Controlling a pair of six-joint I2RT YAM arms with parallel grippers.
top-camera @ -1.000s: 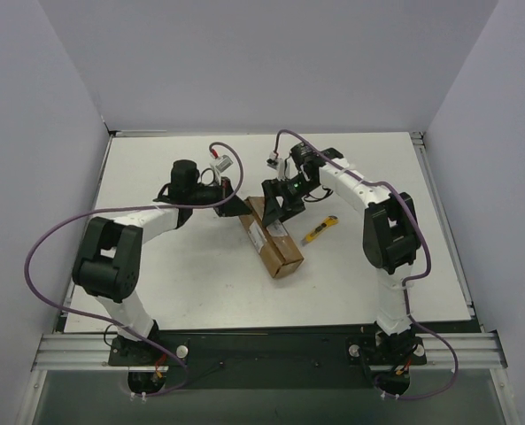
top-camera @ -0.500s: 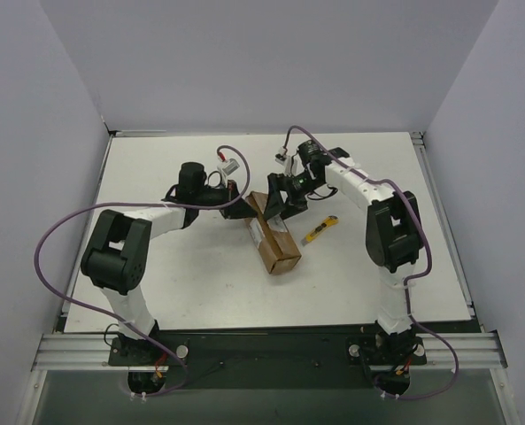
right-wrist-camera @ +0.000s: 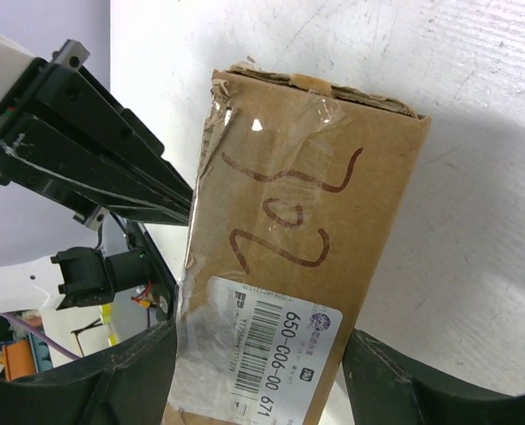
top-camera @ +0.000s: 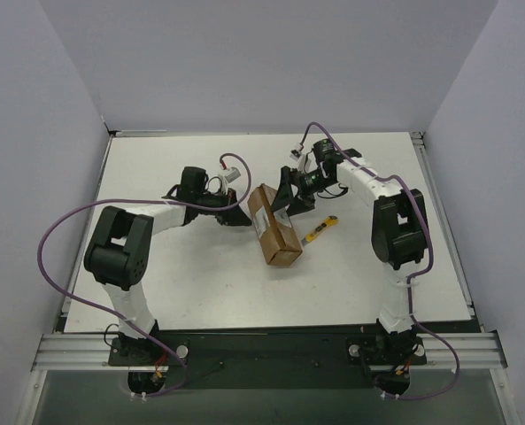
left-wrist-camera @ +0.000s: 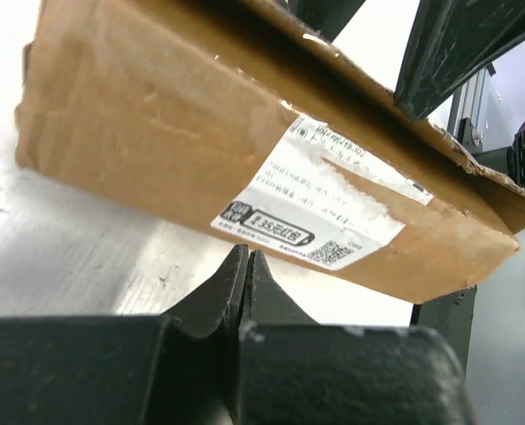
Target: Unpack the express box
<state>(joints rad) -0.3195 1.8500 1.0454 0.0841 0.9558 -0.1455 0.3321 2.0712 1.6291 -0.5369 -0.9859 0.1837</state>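
The express box (top-camera: 274, 226), a long brown carton, is held slantwise above the white table (top-camera: 156, 283). My right gripper (top-camera: 287, 201) holds it across the width of its far end. In the right wrist view the box (right-wrist-camera: 306, 204) fills the gap between both fingers (right-wrist-camera: 129, 381) of that gripper (right-wrist-camera: 260, 343), with a barcode label (right-wrist-camera: 271, 354) and brown handwriting on top. My left gripper (top-camera: 243, 218) is shut and empty, just left of the box. In the left wrist view its tips (left-wrist-camera: 246, 258) point at the box's labelled side (left-wrist-camera: 200, 133), close to it, apart from it.
A yellow-black utility knife (top-camera: 319, 231) lies on the table right of the box, under the right forearm. Grey walls enclose the table at left, back and right. Both arm bases stand on the rail (top-camera: 262, 347) at the near edge.
The box's far end has swung right with the right gripper, so the box is held more lengthwise. The left arm has lowered and its gripper has drawn slightly back from the box.
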